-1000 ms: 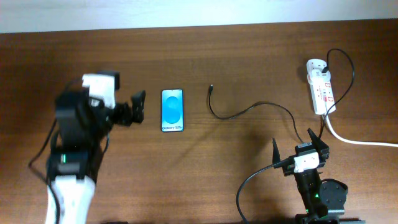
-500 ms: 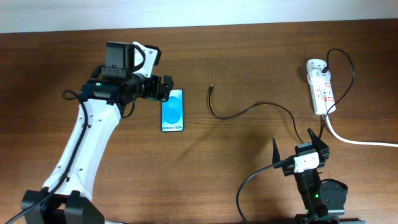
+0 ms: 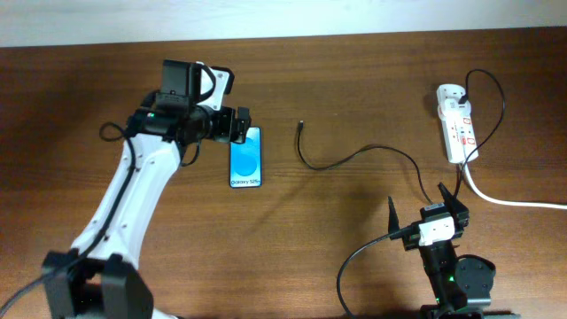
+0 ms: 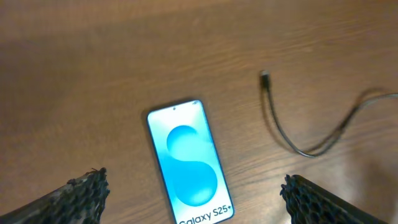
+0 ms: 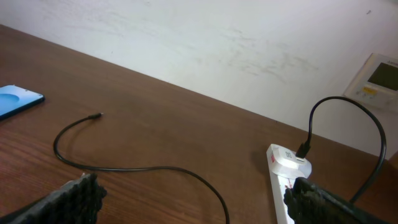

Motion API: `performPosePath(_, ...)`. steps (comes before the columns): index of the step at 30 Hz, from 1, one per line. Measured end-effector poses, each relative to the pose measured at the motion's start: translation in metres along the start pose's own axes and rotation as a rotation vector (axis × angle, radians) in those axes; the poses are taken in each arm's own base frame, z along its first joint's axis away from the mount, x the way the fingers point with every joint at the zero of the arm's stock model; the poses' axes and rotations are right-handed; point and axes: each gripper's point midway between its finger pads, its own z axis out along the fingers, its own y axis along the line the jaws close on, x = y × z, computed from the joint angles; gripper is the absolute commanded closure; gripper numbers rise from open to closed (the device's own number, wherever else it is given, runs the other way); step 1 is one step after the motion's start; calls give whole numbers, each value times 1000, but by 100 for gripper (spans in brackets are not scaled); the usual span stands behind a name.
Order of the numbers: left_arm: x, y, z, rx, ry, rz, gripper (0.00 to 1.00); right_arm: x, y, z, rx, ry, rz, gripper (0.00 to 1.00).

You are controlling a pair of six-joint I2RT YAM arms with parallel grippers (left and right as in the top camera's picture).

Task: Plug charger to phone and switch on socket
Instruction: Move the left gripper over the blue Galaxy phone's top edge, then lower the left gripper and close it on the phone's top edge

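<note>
Two arms are in view, but only the left one has moved. A second ago the left gripper stood well off at the phone's 9 o'clock; half a second ago it had swung in over the phone's far short end, and since then it has only crept slightly toward 3 o'clock. The phone, the charger and the socket lie where they lay before, and the right gripper is parked as it was, near the table's front edge. I read this as the end of a reach. The left arm is settling above the phone, probably to steady it or line it up, while plugging in and switching on are both not yet begun.

In the left wrist view the left gripper has its fingers spread wide with nothing in them. The phone lies face up on the bare wood in the gap between them, its "Galaxy S25" end toward 6 o'clock, and I cannot tell how high above it the fingers hang. The charger has its plug tip near the phone at about 1 o'clock, apart from it and untouched.

In its own view the right gripper also has its fingers apart and empty. The charger curls at its 10 o'clock and the socket sits at 4 o'clock.
</note>
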Motion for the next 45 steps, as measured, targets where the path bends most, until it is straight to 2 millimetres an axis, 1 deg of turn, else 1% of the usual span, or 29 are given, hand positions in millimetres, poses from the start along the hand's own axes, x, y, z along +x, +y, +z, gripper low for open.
performPosePath(3,13,4,22,-26,65,-66,6,0,0,0,0,0,0,2)
performPosePath(6,22,4,35,-42,145,-109,3,0,0,0,0,0,0,2)
performPosePath(9,18,6,36,-75,219,-127,0,0,0,0,0,0,0,1)
performPosePath(13,3,6,39,-128,268,-110,0,0,0,0,0,0,0,2)
performPosePath(17,3,2,48,-146,296,-89,0,0,0,0,0,0,0,2)
performPosePath(22,19,6,69,-159,358,-89,1,0,0,0,0,0,0,2)
performPosePath(27,44,12,98,-170,446,-96,1,0,0,0,0,0,0,2)
performPosePath(29,50,14,106,-172,470,-97,1,0,0,0,0,0,0,2)
performPosePath(37,56,12,112,-178,487,-120,1,0,0,0,0,0,0,2)
performPosePath(43,77,16,133,-200,545,-182,1,0,0,0,0,0,0,2)
performPosePath(45,78,16,135,-206,545,-202,1,0,0,0,0,0,0,2)
